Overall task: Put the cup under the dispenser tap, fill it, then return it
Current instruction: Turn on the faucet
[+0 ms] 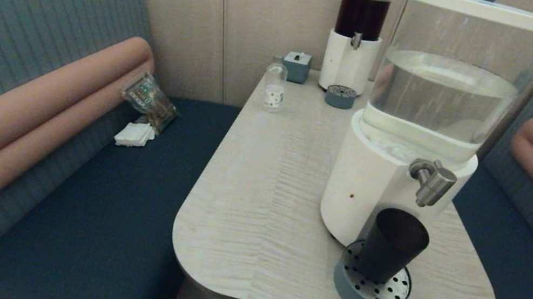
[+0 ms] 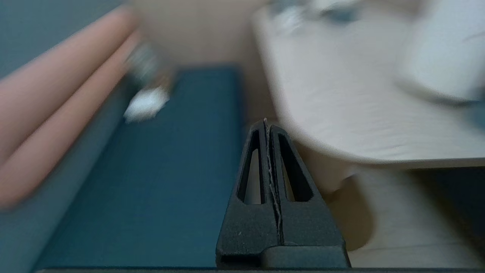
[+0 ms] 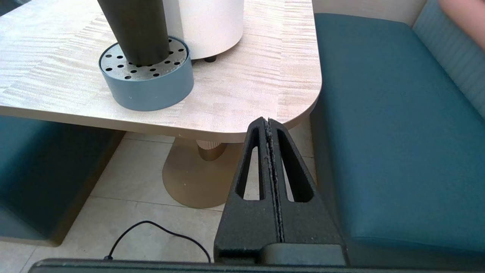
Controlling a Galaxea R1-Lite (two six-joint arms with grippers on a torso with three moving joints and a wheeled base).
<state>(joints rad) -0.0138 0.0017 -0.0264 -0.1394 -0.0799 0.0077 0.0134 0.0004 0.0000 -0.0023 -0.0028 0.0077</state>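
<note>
The matte black cup (image 1: 391,245) stands upright on the blue-grey perforated drip tray (image 1: 369,295), directly below the brushed-steel dispenser tap (image 1: 431,181) of the big white-based dispenser (image 1: 421,127) with clear water. In the right wrist view the cup (image 3: 134,30) shows on the drip tray (image 3: 147,85). My right gripper (image 3: 268,120) is shut and empty, low off the table's near right corner. My left gripper (image 2: 265,121) is shut and empty too, below the table's near left edge over the bench. Neither arm shows in the head view.
At the table's far end stand a dark-liquid dispenser (image 1: 357,34) with its own small tray (image 1: 340,96), a small clear bottle (image 1: 274,85) and a grey-blue box (image 1: 297,66). Blue benches flank the table (image 1: 258,197). A packet (image 1: 148,98) and napkins (image 1: 135,134) lie on the left bench.
</note>
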